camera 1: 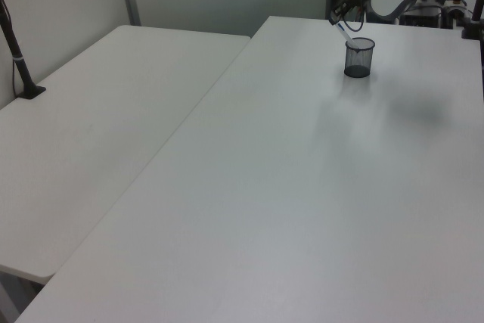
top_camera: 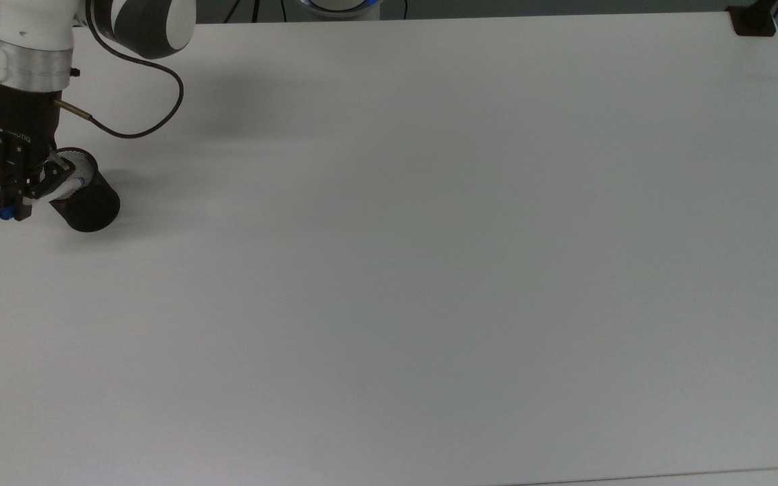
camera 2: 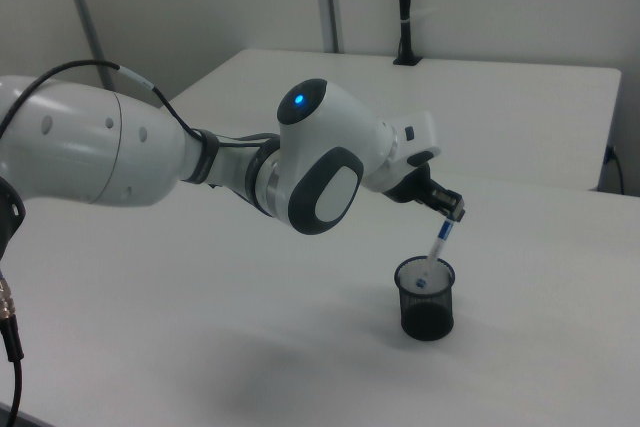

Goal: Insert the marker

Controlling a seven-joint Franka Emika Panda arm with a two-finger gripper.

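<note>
The marker [top_camera: 63,187] is a slim white barrel with blue ends, held at a slant. My gripper [top_camera: 26,196] is shut on its upper part, just off the black mesh cup [top_camera: 95,206] towards the top view's left. In the right view the gripper [camera 2: 452,212] hangs above and slightly right of the cup [camera 2: 426,312], and the marker [camera 2: 437,247] reaches down with its lower blue end inside the cup's mouth. The left view shows the marker [camera 1: 344,33] leaning from the gripper [camera 1: 337,18] into the cup [camera 1: 359,60].
The cup stands near the far left corner of a wide white table [top_camera: 429,236]. A black clamp [top_camera: 754,20] sits at the top view's far right corner. A second white table [camera 1: 98,134] with a black post [camera 1: 19,58] adjoins in the left view. A black cable [top_camera: 152,115] loops off my wrist.
</note>
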